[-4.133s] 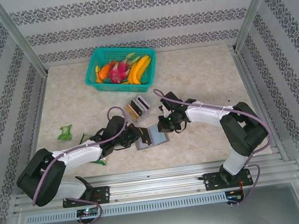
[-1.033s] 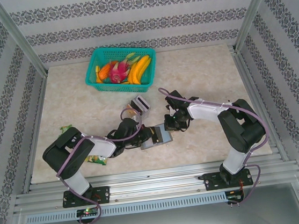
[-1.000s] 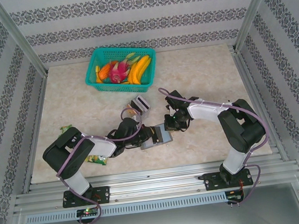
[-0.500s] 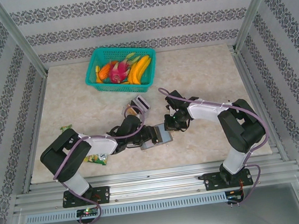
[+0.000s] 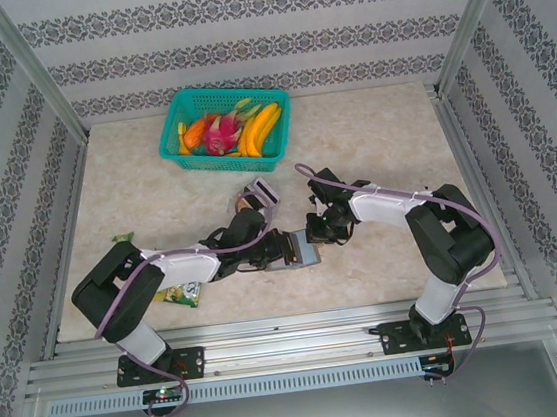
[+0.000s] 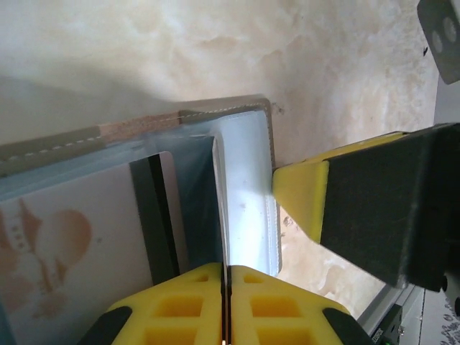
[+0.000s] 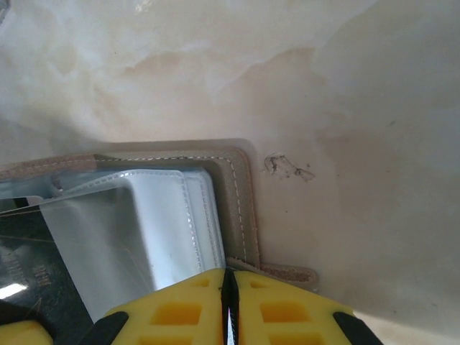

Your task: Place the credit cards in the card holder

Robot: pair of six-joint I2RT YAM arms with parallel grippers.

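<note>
The grey card holder lies open on the table between my two grippers. My left gripper is shut on a dark credit card, seen almost edge-on, whose far end reaches into the holder's clear pocket. A white card with a black stripe sits in the panel beside it. My right gripper is shut on the holder's stitched tan edge. Its yellow fingertip touches that edge. More credit cards stand in a small open box.
A teal basket of fruit stands at the back. Green snack packets lie at the left and under my left arm. The metal frame rail runs along the near edge. Bare marble table lies to the right.
My left arm has stretched further right, bringing its gripper and the dark card closer over the card holder. The right arm has shifted slightly to the right.
</note>
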